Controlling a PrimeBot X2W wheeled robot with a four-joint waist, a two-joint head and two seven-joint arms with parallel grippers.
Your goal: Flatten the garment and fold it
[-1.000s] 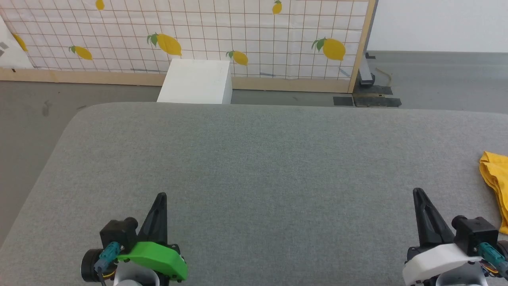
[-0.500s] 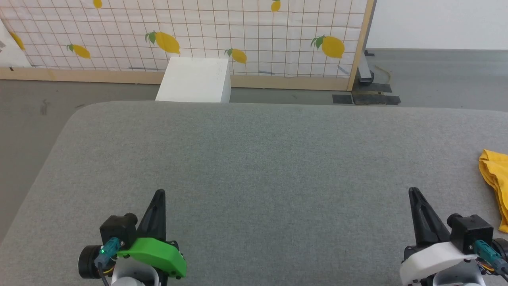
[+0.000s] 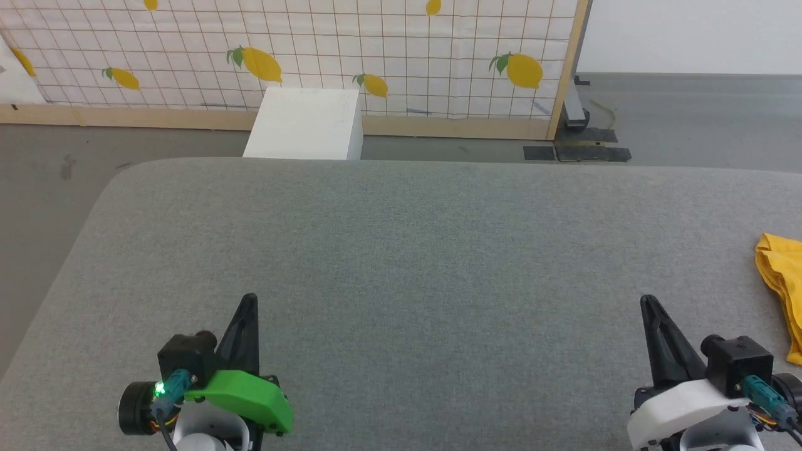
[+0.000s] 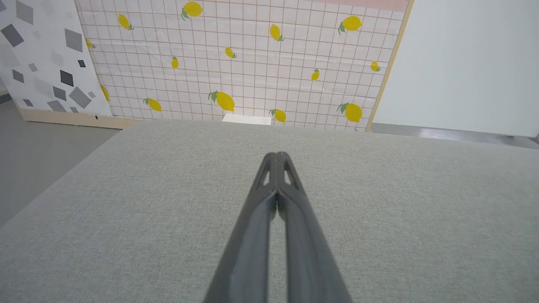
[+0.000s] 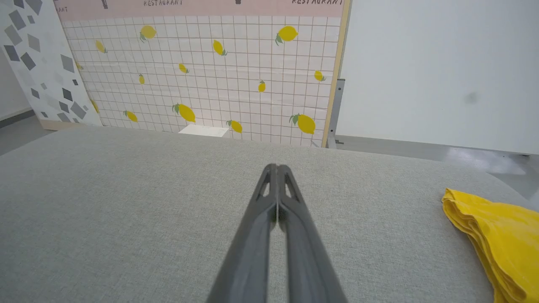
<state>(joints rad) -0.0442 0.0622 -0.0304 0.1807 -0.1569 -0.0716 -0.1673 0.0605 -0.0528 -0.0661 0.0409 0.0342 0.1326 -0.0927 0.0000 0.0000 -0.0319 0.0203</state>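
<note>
The garment [image 3: 782, 288] is a mustard-yellow bundle lying at the far right edge of the grey padded table [image 3: 413, 250]; it lies in layered folds, its print hidden. In the right wrist view the garment [image 5: 497, 240] lies to the right of my fingers. My right gripper [image 3: 645, 302] hovers over the table at the lower right, shut and empty, a short way left of the cloth; its tips [image 5: 276, 167] meet. My left gripper [image 3: 249, 299] sits at the lower left, also shut on nothing, with its tips [image 4: 277, 155] pressed together.
A white box [image 3: 306, 125] stands on the floor just behind the table's far edge. Behind it runs a lemon-patterned panel [image 3: 313, 56] with a wooden frame. Grey floor lies to the left and back right, with black tape patches [image 3: 576, 153].
The whole head view has drifted slightly, so the camera moved. Both grippers stay shut and the garment has not shifted on the table.
</note>
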